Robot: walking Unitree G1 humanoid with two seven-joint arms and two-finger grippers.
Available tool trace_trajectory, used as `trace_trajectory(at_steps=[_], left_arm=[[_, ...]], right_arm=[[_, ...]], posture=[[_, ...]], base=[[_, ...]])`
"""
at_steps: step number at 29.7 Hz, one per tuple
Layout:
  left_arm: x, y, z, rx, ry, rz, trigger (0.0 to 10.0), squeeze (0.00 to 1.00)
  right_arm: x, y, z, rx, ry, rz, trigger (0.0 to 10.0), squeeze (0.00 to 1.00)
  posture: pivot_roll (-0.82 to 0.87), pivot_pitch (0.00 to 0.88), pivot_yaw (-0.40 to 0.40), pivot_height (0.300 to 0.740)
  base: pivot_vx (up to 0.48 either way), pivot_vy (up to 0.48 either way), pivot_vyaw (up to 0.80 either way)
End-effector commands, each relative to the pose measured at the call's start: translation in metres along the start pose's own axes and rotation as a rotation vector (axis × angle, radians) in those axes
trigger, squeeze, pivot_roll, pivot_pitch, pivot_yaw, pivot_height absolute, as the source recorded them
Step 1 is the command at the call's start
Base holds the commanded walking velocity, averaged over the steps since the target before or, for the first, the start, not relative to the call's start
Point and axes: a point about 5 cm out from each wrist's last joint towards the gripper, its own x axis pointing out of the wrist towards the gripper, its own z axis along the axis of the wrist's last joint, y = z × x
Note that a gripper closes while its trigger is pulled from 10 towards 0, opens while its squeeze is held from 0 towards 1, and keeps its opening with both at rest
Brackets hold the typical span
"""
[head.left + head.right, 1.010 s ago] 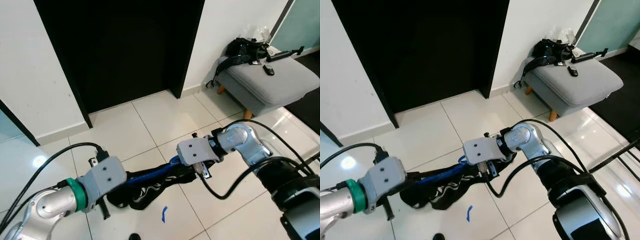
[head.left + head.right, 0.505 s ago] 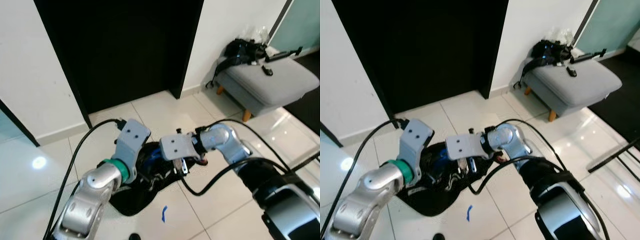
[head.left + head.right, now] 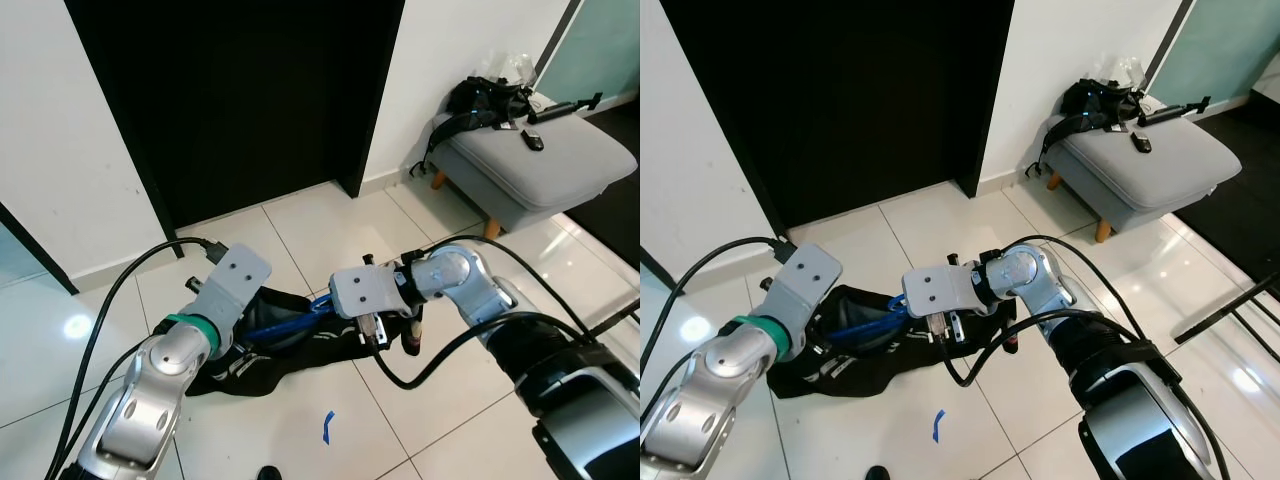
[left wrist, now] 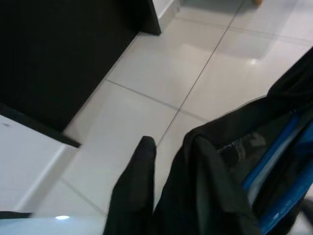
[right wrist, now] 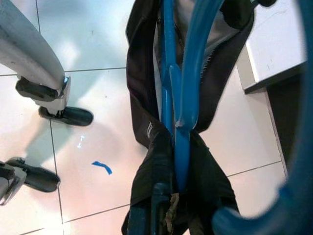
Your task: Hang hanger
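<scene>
The blue hanger point(image 3: 872, 325), draped in a black garment point(image 3: 845, 362), is hanging between the two grippers above the tiled floor point(image 3: 970, 235). The right gripper point(image 5: 164, 196) is clamping the hanger's neck. The left gripper point(image 4: 161, 191) is likely pinching the garment's edge, though its grip is hard to make out.
</scene>
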Motion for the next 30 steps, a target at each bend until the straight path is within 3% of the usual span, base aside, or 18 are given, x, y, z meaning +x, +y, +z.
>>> trace_trajectory(at_steps=[1,8,14,15,16,18,21,26,30], left_arm=[[-0.005,0.002,0.0,-0.062,-0.017,-0.02,10.0,1.0],[-0.018,0.013,0.016,-0.176,-0.133,-0.122,10.0,1.0],[-0.026,0.014,0.027,-0.155,-0.202,-0.159,10.0,1.0],[-0.031,0.016,0.022,-0.05,-0.192,-0.162,10.0,0.0],[-0.031,0.016,0.022,-0.05,-0.192,-0.162,10.0,0.0],[-0.043,0.015,0.005,0.143,-0.144,-0.23,10.0,0.0],[-0.064,0.01,-0.019,0.287,-0.065,-0.394,10.0,0.0],[-0.073,0.008,-0.031,0.322,-0.016,-0.471,10.0,0.0],[-0.072,0.011,-0.045,0.352,0.031,-0.477,10.0,0.0]], right_arm=[[-0.004,0.001,0.0,0.0,-0.032,-0.009,10.0,0.0],[-0.007,0.0,0.003,0.005,-0.07,-0.032,10.0,0.0],[-0.005,0.001,0.002,0.003,-0.075,-0.037,10.0,0.0],[-0.006,0.001,0.002,0.002,-0.077,-0.043,10.0,0.0],[-0.006,0.001,0.002,0.002,-0.077,-0.043,10.0,0.0],[-0.012,0.0,0.001,-0.001,-0.079,-0.053,10.0,0.0],[-0.02,0.0,0.002,-0.019,-0.086,-0.046,10.0,0.0],[-0.025,0.003,0.004,-0.043,-0.096,-0.015,10.0,0.0],[-0.028,0.006,0.01,-0.068,-0.123,0.034,10.0,0.0]], posture=[[-0.04,0.227,0.059,0.74],[-0.04,0.229,0.061,0.74],[-0.03,0.229,0.069,0.74],[-0.03,0.23,0.072,0.74],[-0.03,0.23,0.072,0.74],[-0.03,0.23,0.072,0.74],[-0.02,0.229,0.067,0.74],[-0.02,0.23,0.066,0.74],[-0.02,0.231,0.065,0.74]], base=[[0.0,0.0,0.0],[0.0,0.0,0.0],[0.0,0.0,0.0],[0.0,0.0,0.0],[0.0,0.0,0.0],[0.0,0.0,0.0],[0.0,0.0,0.0],[0.0,0.0,0.0],[0.0,0.0,0.0]])
